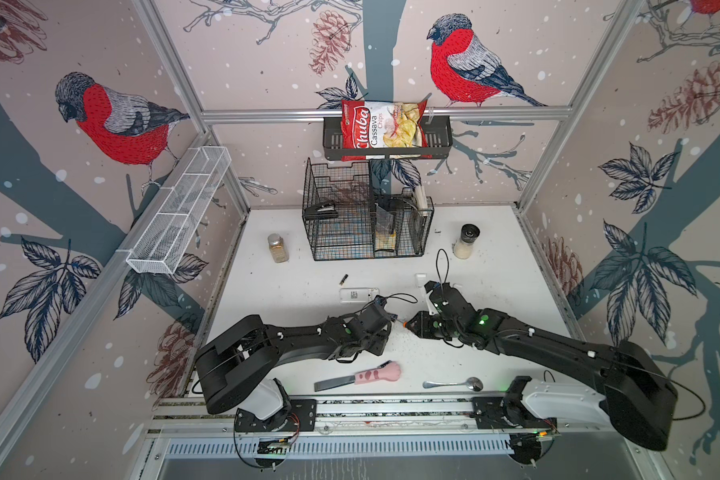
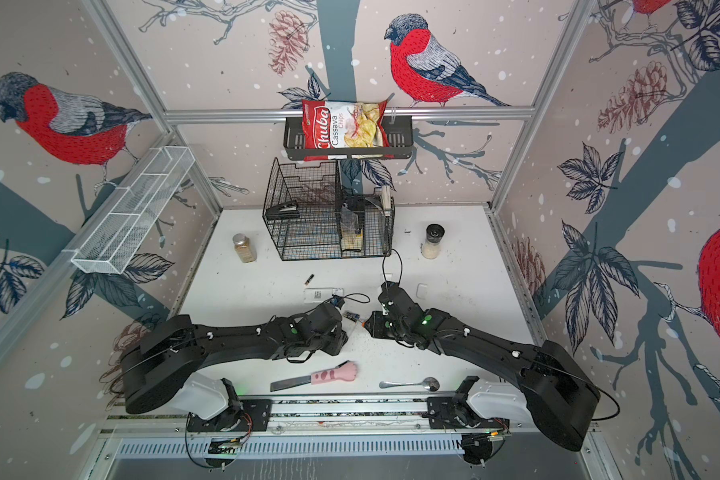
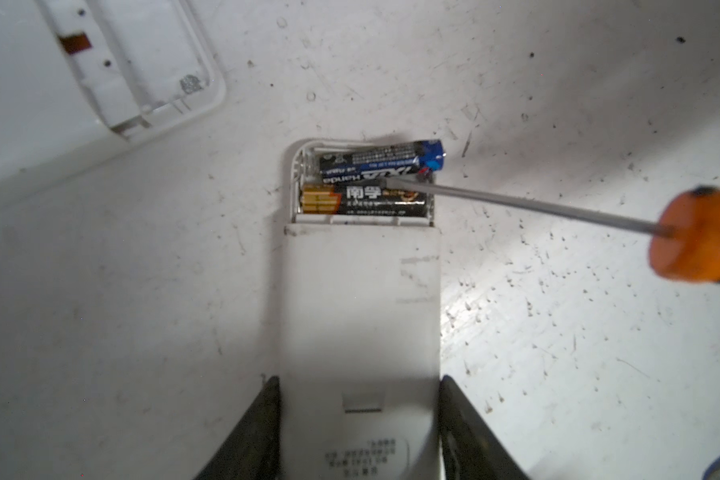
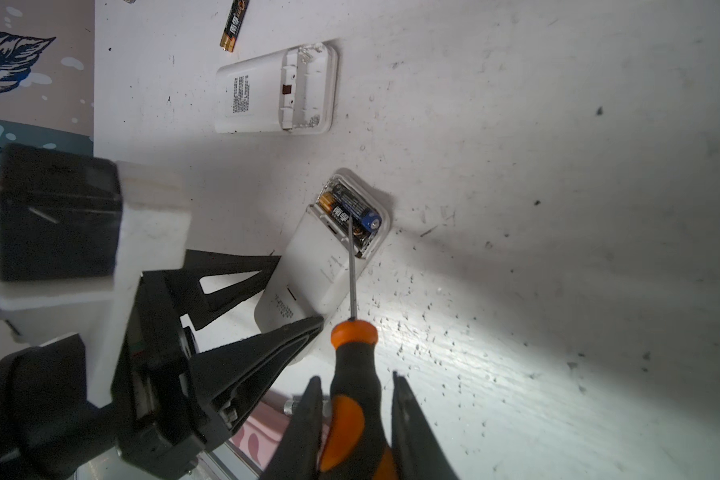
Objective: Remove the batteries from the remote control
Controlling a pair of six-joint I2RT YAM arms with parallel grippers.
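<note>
On the white table, near its middle, two black robot arms reach in from the front rail and meet tip to tip over a white remote lying back up with its cover off. The left gripper sits low, jaws pressed against the remote's two long sides at the label end, pinning it flat. The right gripper is pinched on the handle of a screwdriver, whose thin shaft slants down into the open compartment. Two batteries are in there. The blue battery is tilted, one end lifted past the rim. The black battery lies seated beside it. The tip rests in the seam between them. The step in hand looks like prying the blue one out. The next move likely calls for a small levering lift, or the cell may drop back. Farther back lie a second remote, its compartment empty, and a loose battery near it
</note>
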